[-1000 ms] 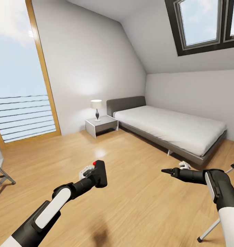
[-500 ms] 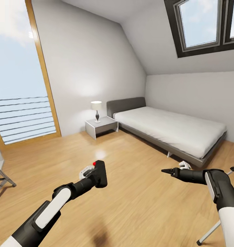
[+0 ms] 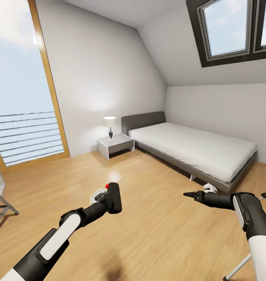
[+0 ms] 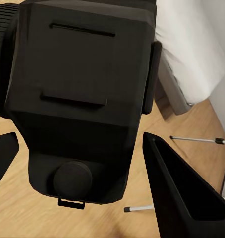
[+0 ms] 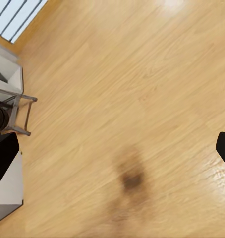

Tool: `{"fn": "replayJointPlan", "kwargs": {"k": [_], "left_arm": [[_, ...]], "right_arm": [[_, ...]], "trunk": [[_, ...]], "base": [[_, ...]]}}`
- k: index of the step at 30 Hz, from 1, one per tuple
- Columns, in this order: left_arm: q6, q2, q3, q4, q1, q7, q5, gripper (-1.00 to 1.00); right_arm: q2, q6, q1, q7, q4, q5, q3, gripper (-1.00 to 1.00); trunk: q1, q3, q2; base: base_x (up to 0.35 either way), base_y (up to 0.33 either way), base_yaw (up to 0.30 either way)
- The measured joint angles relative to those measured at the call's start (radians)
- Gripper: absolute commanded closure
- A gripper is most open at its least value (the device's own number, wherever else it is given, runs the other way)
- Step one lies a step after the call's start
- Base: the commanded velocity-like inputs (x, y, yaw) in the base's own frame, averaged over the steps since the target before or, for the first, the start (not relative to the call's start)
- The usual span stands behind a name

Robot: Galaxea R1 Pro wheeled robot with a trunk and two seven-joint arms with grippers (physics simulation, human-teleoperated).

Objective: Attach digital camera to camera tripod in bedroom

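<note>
From the head view, the whole scene has slid a little since a second ago: the bed (image 3: pixel 195 150) and nightstand (image 3: pixel 115 144) sit slightly differently and the silver legs at the right edge (image 3: pixel 242 261) have drifted further out of frame, so the camera (head or base) is turning, not the furniture. Both arms keep their pose. The left gripper (image 3: pixel 105 200) holds the black camera (image 3: pixel 114 198), red dot up, out over the wood floor (image 3: pixel 160 234). The right gripper (image 3: pixel 190 194) reaches forward empty, its fingers spread wide open.

Along the left wrist, the camera (image 4: pixel 78 99) sits between the two fingers (image 4: pixel 184 198), clamped; thin silver legs (image 4: pixel 196 140) lie beyond on the floor, near the bed frame.

Along the right wrist, fingertips (image 5: pixel 4 158) show at opposite edges over bare floor, with grey furniture to one side.

My judgement: the robot is still travelling with the camera, and the tripod (probably those silver legs) has yet to be faced.
</note>
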Motion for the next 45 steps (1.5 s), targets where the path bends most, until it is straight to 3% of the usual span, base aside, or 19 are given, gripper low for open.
{"fn": "replayJointPlan", "kwargs": {"k": [45], "left_arm": [[0.0,0.001,0.007,0.0,0.0,-0.001,0.0,1.0]], "right_arm": [[0.001,0.0,0.0,0.0,0.002,-0.002,0.001,-1.0]], "trunk": [[-0.173,0.141,0.315]], "base": [[0.0,0.0,0.0]]}}
